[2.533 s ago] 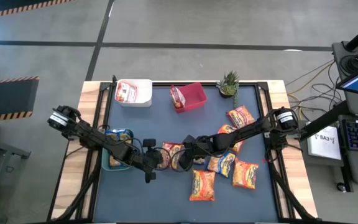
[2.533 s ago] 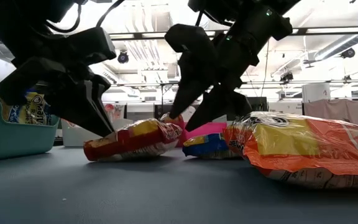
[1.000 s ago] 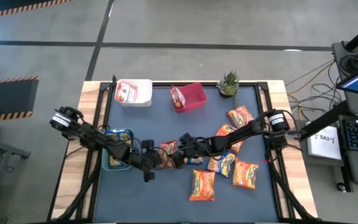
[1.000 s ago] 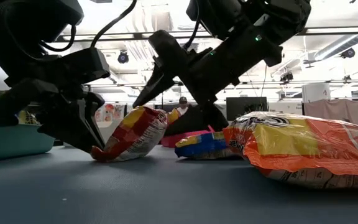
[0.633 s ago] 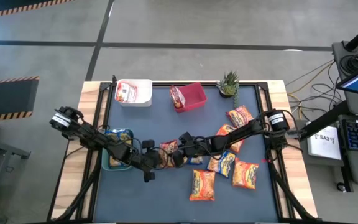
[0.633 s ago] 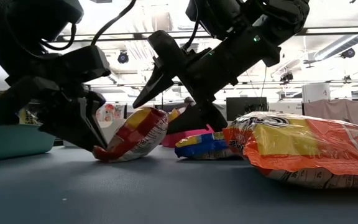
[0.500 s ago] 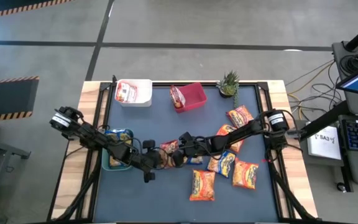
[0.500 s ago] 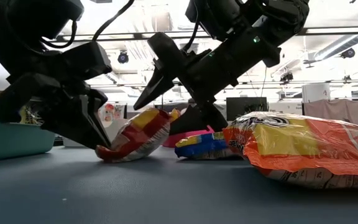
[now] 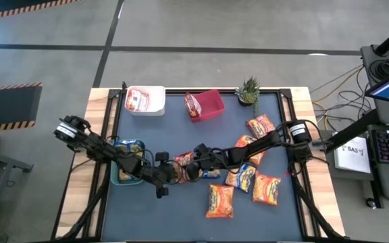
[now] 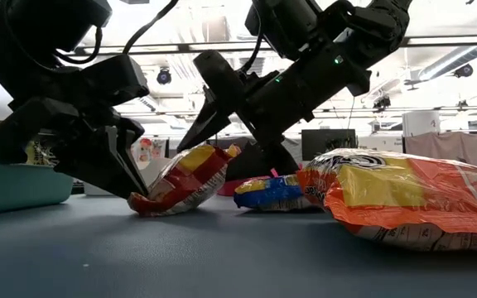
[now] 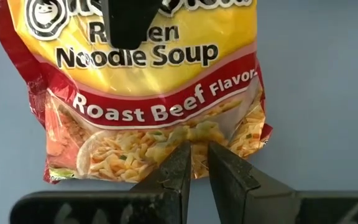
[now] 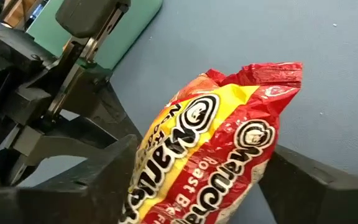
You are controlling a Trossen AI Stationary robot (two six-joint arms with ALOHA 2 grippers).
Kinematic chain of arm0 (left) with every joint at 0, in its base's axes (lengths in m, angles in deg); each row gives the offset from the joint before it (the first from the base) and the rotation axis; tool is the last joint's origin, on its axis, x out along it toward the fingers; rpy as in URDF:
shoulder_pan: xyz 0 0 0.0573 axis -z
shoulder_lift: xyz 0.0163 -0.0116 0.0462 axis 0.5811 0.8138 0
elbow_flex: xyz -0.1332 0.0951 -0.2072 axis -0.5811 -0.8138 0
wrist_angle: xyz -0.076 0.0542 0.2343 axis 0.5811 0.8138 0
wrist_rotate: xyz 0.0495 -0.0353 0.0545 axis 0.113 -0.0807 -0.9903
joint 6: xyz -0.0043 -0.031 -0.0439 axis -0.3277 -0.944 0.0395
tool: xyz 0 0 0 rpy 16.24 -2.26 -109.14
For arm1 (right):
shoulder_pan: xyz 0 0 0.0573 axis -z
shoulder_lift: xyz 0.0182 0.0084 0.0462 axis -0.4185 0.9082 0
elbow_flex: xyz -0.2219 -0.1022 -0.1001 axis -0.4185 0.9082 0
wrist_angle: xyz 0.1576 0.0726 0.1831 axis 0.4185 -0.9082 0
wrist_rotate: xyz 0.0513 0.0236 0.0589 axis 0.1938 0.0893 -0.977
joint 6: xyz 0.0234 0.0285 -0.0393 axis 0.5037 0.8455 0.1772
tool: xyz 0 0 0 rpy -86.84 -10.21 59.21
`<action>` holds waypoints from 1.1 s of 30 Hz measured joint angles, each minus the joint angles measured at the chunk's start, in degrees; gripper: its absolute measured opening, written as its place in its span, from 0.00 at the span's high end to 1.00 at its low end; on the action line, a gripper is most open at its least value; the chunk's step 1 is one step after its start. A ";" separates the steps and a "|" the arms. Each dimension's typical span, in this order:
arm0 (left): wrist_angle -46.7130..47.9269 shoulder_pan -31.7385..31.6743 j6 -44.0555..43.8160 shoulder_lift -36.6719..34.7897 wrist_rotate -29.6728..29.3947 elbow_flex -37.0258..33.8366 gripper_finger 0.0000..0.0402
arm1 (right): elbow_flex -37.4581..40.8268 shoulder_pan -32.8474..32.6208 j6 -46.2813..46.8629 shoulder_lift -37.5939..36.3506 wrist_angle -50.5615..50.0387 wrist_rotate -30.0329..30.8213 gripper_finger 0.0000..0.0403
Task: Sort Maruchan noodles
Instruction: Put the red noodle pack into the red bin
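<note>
Left gripper point(image 11: 194, 163): fingers pinched on the bottom edge of a red-and-yellow noodle packet point(image 11: 148, 87), mid-table. Right gripper point(image 12: 197, 186): jaws spread wide, straddling the packet's opposite end. Packet tilted, one edge on the dark blue mat point(image 10: 222, 257). Other packets point(image 9: 220, 200) lie nearby. Beyond: open workshop, ceiling lights point(image 10: 462, 70).

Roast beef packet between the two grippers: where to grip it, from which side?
Grip the roast beef packet by its raised crimped end, coming from above. It stands tilted on its lower edge, which the left gripper pinches, so that seam sits clear of the table; the right gripper straddles it.
</note>
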 joint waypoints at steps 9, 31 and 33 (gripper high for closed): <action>0.40 0.02 1.47 -0.64 -0.17 -0.01 0.91 | -0.36 0.00 -1.69 -0.30 0.02 -2.05 0.49; 13.82 0.00 5.86 -16.44 -4.82 0.00 0.91 | -0.36 -0.07 -7.48 -2.28 0.44 -2.03 0.66; 14.62 0.01 7.90 -19.41 -6.45 0.00 0.91 | -0.36 -0.07 -7.93 -2.58 0.38 -1.86 0.66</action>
